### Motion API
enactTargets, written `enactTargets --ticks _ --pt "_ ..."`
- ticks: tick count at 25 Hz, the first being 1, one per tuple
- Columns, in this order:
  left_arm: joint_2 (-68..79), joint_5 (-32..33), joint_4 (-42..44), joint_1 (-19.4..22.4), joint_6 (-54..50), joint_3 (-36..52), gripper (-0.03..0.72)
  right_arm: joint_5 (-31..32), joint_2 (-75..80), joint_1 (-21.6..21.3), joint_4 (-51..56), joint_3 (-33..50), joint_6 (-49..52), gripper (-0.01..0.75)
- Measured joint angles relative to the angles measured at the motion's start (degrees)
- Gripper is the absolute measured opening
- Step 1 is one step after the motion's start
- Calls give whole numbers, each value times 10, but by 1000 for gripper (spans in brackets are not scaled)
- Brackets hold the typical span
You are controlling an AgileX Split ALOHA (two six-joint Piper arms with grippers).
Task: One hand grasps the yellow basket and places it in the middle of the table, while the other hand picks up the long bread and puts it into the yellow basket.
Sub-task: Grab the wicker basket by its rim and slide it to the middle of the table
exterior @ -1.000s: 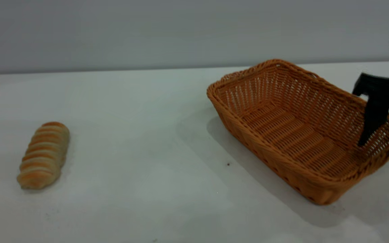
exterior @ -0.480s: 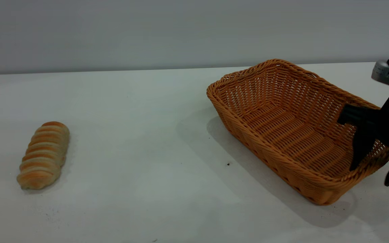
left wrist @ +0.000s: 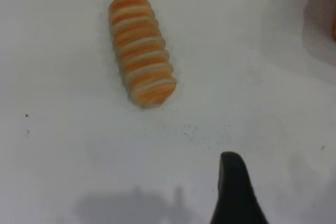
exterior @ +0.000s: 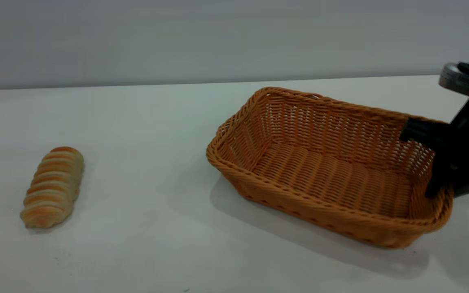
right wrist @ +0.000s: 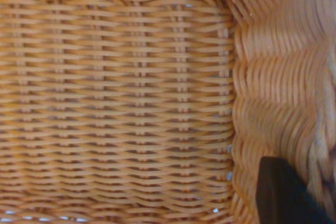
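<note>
At the yellow basket's [exterior: 328, 171] right end wall, I have the right gripper [exterior: 442, 185] clamped over the braided rim — one finger inside, one outside. The wicker looks light and stiff, so I judge it will slide as one piece. The long bread [exterior: 52, 186] lies well to the basket's left, apart from it — soft-looking, best pinched across its middle. The left gripper [left wrist: 236, 192] hovers near the bread; it is open.
</note>
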Motion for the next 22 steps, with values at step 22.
enactTargets --ticks 22 --pt "0 0 -14 0 -1 0 524 44 87 122 205 -196 -327 178"
